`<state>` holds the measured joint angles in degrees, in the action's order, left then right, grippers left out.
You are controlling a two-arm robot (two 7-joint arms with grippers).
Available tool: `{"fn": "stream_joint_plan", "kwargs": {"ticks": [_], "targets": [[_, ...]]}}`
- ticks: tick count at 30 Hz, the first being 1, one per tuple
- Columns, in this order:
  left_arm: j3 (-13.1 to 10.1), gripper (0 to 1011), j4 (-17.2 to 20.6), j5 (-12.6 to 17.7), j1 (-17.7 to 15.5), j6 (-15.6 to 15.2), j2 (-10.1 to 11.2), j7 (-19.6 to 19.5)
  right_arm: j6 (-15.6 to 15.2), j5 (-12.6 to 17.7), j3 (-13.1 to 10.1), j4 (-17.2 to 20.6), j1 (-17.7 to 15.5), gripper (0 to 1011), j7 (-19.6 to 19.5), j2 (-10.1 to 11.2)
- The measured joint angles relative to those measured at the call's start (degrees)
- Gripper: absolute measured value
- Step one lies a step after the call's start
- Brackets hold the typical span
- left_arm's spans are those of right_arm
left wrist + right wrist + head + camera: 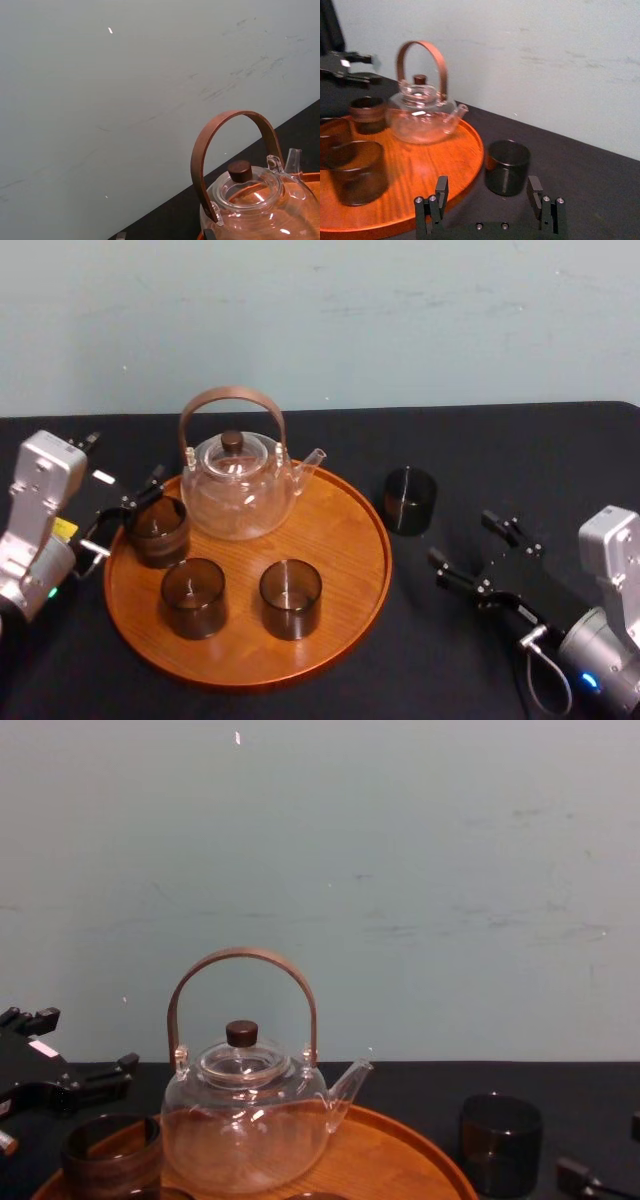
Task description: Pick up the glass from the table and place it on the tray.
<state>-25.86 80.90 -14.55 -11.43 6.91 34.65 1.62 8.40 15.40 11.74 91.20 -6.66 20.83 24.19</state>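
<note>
The pick has not begun, by the look of it. The glass [410, 500] stands upright on the black table [540, 460], just off the right rim of the tray [345, 540] and not touching it. The right gripper [460, 537] hangs off the tray's right side, nearer the robot than the glass, jaws spread wide and empty, lined up toward the glass but apart from it. The left gripper [128, 512] sits at the tray's left rim, jaws also released and holding nothing, just beside the rear-left one of three other glasses [290, 598] already on the tray. What is left: closing in, gripping, lifting over the rim and setting down.

On the tray, the teapot [238, 490] takes the back, its spout [312, 458] reaching toward the right rim. Bare wood lies along the tray's right side, between the spout and the front-right glass; that looks the likeliest landing spot. The raised rim has to be cleared, and the gap between rim and glass is narrow, so the finger on that side has little room. Away from the tray the table is open
</note>
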Motion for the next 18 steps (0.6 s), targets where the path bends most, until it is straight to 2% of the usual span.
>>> {"fn": "stream_joint_plan", "kwargs": {"ticks": [5,10,18], "targets": [[0.00,1001,0.00,0.00,0.00,0.00,0.00,0.00,-2.67,-1.11,-0.17,-1.39,1.90,1002,-1.28,-0.52],[0.00,1001,0.00,0.00,0.00,0.00,0.00,0.00,-5.26,-2.54,-0.03,-3.77,5.17,1002,-2.07,-1.27],[0.00,1002,0.00,0.00,0.00,0.00,0.00,0.00,-6.38,-4.03,0.85,-6.38,8.70,1002,-2.05,-2.07]]}}
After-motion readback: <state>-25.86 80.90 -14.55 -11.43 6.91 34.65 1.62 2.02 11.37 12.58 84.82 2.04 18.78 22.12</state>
